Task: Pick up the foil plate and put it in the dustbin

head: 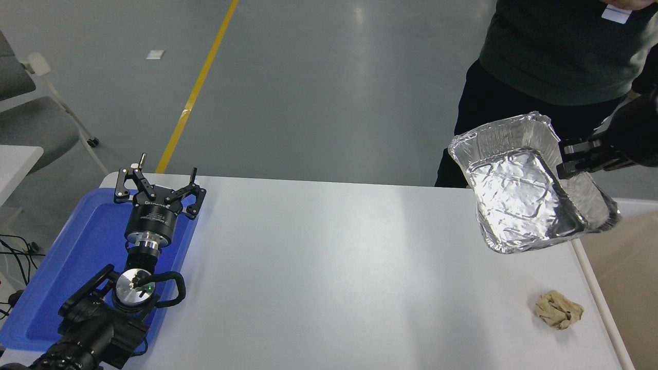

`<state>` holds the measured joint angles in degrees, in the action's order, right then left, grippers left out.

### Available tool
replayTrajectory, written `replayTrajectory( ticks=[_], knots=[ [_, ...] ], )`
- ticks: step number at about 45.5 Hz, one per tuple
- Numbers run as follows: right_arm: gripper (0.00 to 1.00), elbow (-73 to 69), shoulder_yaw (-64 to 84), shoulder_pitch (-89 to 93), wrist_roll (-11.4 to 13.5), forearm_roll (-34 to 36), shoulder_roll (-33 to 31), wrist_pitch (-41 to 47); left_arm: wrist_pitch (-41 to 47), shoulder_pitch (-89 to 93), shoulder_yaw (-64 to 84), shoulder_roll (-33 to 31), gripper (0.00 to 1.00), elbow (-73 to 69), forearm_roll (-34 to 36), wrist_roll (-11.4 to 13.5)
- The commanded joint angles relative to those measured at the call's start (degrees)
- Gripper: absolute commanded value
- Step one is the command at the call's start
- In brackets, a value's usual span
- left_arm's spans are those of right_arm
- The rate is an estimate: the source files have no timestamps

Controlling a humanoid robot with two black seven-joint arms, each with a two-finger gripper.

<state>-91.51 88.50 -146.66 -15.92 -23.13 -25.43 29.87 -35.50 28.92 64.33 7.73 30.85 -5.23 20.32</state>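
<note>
Shiny crinkled rectangular foil plate (pixel 519 195) held tilted above white table (pixel 334 267), far right corner, rim clamped by right black tool (pixel 563 160). Beside table's right edge, white-rimmed beige dustbin (pixel 624 267). Left tool (pixel 157 180) parked, spread apart.

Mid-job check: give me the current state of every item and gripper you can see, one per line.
Foil plate: lifted off the table, tilted, held by its right rim.
Right gripper: shut on the foil plate.
Left gripper: open, parked over the blue tray.
Paper ball: crumpled, lying on the table, untouched.
Dustbin: at the table's right edge, only partly in view.
Person: standing at the far side.
</note>
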Motion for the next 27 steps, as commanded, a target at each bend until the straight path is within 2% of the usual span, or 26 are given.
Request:
replayTrajectory(
  ticks=[1,12,19,27],
  knots=[
    [0.0,-0.08,2.02,-3.72,0.19,-0.43,-1.2,2.65,-0.01,-0.09,0.0,0.0,1.0,0.0,-0.04,-0.02],
    [0.0,0.36,3.6,-3.72,0.71,-0.87,-2.43,2.56,-0.01,0.0,0.0,0.0,1.0,0.0,-0.04,-0.02],
    [0.0,2.03,7.29,-3.63,2.3,-2.45,-2.87,1.95,-0.01,0.0,0.0,0.0,1.0,0.0,0.05,-0.02],
    [0.0,6.95,8.7,-2.23,4.05,-6.57,-10.15,1.95,-0.01,-0.09,0.0,0.0,1.0,0.0,-0.04,0.07]
  ],
)
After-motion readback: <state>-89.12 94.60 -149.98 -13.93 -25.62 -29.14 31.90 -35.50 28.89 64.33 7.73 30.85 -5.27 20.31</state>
